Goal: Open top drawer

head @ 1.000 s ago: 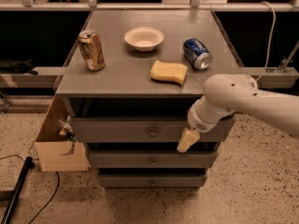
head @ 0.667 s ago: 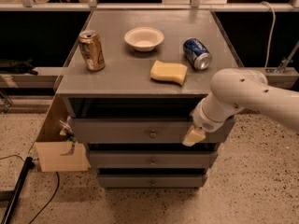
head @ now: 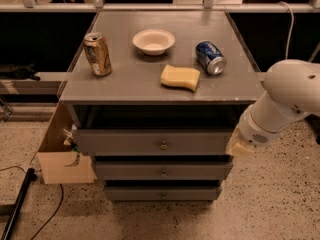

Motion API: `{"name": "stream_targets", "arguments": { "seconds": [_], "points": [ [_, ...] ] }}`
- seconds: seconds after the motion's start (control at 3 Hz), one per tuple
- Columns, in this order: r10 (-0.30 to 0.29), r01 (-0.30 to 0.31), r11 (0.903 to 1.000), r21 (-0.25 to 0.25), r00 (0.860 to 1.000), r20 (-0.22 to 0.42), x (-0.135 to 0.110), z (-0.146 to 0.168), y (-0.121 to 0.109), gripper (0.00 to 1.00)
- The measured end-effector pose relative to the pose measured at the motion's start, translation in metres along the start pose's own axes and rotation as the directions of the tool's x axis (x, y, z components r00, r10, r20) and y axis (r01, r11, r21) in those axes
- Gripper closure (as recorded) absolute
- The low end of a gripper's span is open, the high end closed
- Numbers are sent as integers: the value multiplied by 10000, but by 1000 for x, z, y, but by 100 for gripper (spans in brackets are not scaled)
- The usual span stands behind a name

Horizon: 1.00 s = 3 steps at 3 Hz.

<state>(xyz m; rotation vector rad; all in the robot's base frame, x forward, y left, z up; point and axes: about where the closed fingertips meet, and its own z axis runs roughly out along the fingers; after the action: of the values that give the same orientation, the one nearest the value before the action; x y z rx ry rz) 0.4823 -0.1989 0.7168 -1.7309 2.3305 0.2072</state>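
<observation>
Top drawer (head: 125, 142) under grey tabletop (head: 131, 80), speckled floor (head: 280, 204) below, claw (head: 239, 148) at its right end, grip unclear.

Grey top (head: 125, 81): gold can (head: 97, 54), bowl (head: 153, 41), sponge (head: 180, 77), blue can (head: 210, 57); hand (head: 239, 148) below right edge.

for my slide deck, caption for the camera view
The gripper sits at the right end of the top drawer, away from its knob.
</observation>
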Motion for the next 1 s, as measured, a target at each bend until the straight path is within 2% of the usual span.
{"name": "stream_targets", "arguments": {
  "seconds": [0.33,0.67,1.0],
  "points": [
    [-27,26,10000,-85,10000,-66,3,-2,4,86],
    [-40,37,9995,-327,10000,-73,-7,12,-1,63],
    [-265,252,9980,-575,9994,-224,-28,43,-9,39]
  ]
}}
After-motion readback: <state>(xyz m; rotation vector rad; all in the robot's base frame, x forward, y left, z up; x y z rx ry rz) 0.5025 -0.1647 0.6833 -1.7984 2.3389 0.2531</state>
